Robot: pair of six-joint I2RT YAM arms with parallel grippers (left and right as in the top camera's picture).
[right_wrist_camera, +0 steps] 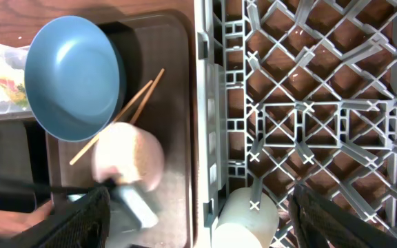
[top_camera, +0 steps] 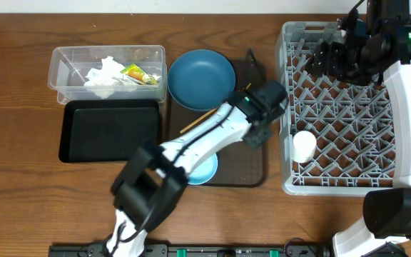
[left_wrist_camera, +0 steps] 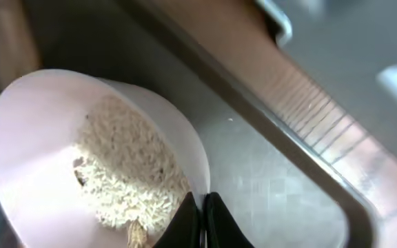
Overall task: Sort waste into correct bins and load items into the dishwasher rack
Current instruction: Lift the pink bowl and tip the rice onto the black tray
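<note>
Left gripper (left_wrist_camera: 200,215) clenched on the rim of the cream bowl (left_wrist_camera: 40,158); bowl tipped over the brown serving tray (right_wrist_camera: 174,138), next to the dark blue bowl (right_wrist_camera: 74,76) and wooden chopsticks (right_wrist_camera: 126,110), white rice scraps (left_wrist_camera: 129,172) clinging inside. Right gripper (right_wrist_camera: 197,207) spread wide, holding nothing, above the grey dishwasher rack (right_wrist_camera: 212,89); white cup (right_wrist_camera: 243,217) lies in the rack by its tray-side wall. Crumpled tissue (top_camera: 104,73) and snack wrapper (top_camera: 140,73) sit in the clear tub (top_camera: 59,61).

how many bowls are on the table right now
3: a big dark blue bowl at the back of the brown tray, a light blue bowl at its front, partly under the left arm, and a cream bowl of rice held by the left end effector.
</note>
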